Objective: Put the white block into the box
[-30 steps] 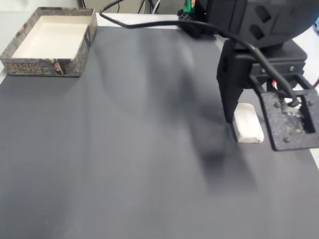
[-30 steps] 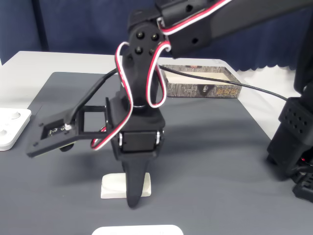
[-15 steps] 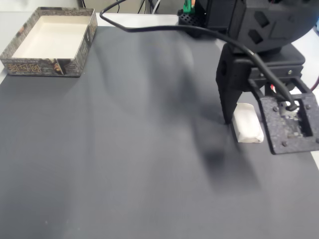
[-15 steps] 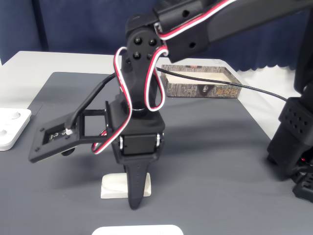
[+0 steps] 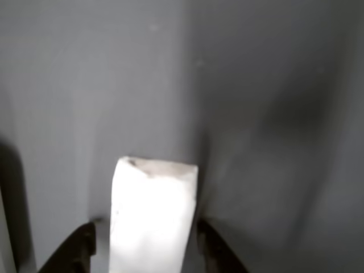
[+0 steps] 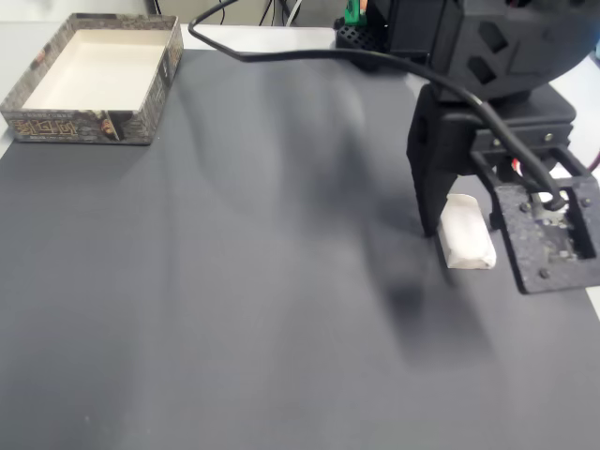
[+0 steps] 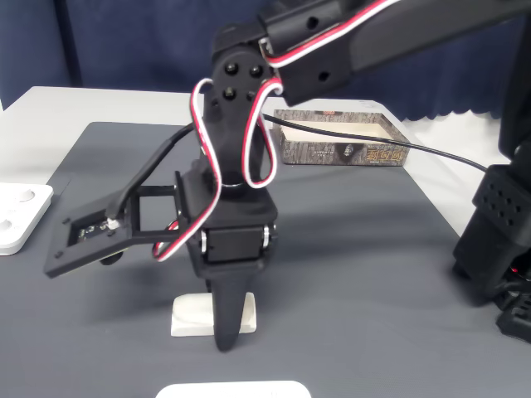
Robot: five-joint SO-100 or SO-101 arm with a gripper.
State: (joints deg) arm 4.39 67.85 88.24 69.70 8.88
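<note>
Gripper [image 5: 147, 250]: I have it open, jaws straddling the block so closing will catch its long sides.
Block [image 6: 466, 232]: flat on the mat [image 6: 234, 281].
Box [image 6: 37, 116]: far corner, so I judge a long carry.

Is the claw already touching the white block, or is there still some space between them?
Apart. In the other view, the white block lies between the claw fingertips, with a strip of grey mat visible on each side of the block.
</note>
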